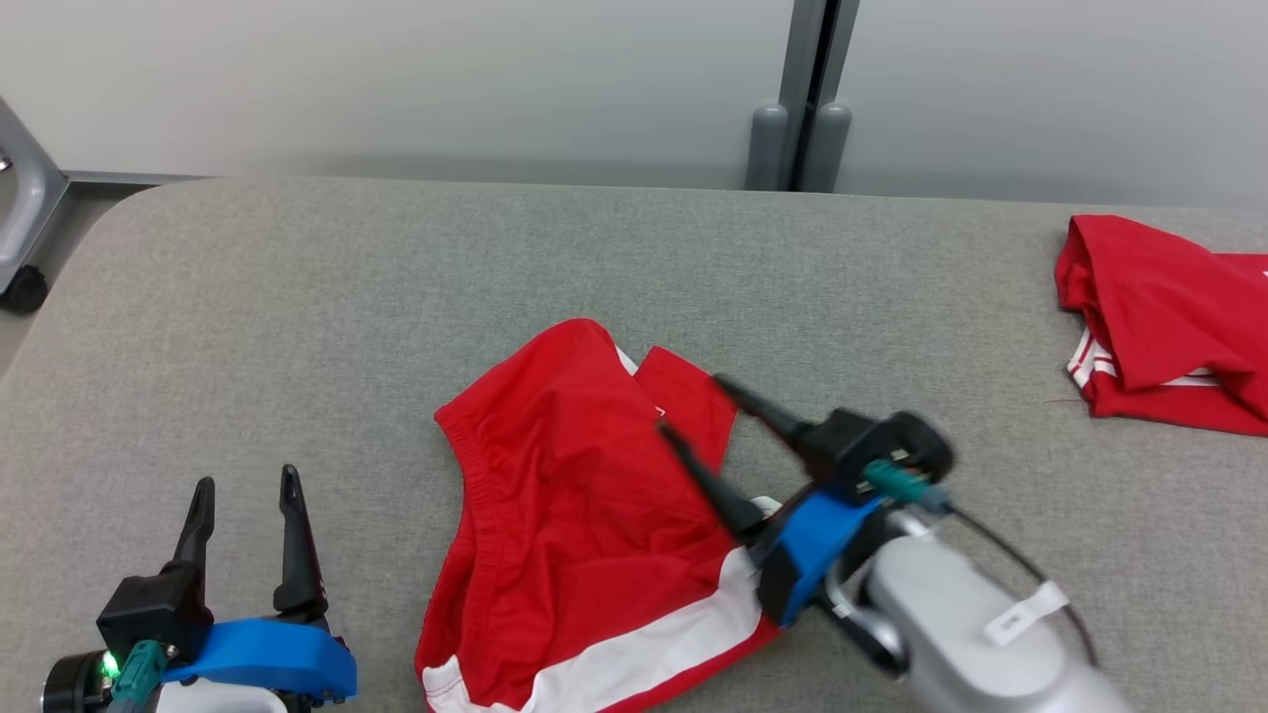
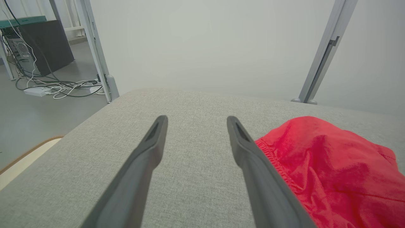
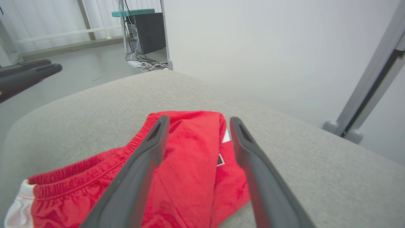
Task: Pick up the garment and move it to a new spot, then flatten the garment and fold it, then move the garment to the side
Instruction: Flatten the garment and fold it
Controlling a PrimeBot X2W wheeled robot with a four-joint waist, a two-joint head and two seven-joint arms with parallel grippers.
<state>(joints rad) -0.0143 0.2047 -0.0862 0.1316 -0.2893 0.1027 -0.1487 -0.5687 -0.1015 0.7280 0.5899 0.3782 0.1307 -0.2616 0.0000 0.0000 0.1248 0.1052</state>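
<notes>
- Head view puts the garment (image 1: pixel 575 515), red shorts with a white band, rumpled on the grey padded table (image 1: pixel 396 277). It runs from the middle of the picture down toward 6 o'clock.
- Its waistband (image 1: pixel 475 495) follows the 9 o'clock edge, and a flap (image 1: pixel 679 381) lies doubled over at its 1 o'clock corner.
- We judge the cloth lies loose with nothing gripping it. The move to a new spot looks done, and the creases and doubled flap make flattening the step in hand.
- Our right gripper (image 1: pixel 690 404) reaches in from 5 o'clock with its jaws spread wide and nothing pinched. Both fingers are over the cloth's 3 o'clock side, well placed, we think, to take the flap or an edge. We cannot tell whether the tips touch the fabric.
- Our left gripper (image 1: pixel 248 480) sits at 8 o'clock, jaws also spread wide and empty. It is apart from the waistband, probably parked clear until smoothing calls for two hands.
- Right wrist view adds a small white-and-dark patch (image 3: pixel 221 155) between the folded layers. At 11 o'clock, past the table's end, it shows a computer tower (image 3: pixel 148 31) and cables (image 3: pixel 142 63).
- Left wrist view brings the waistband's elastic gathers up close, just beside the finger on its 3 o'clock side.
- Head view also takes in a second red garment (image 1: pixel 1169 327) at 3 o'clock, well apart from ours.
</notes>
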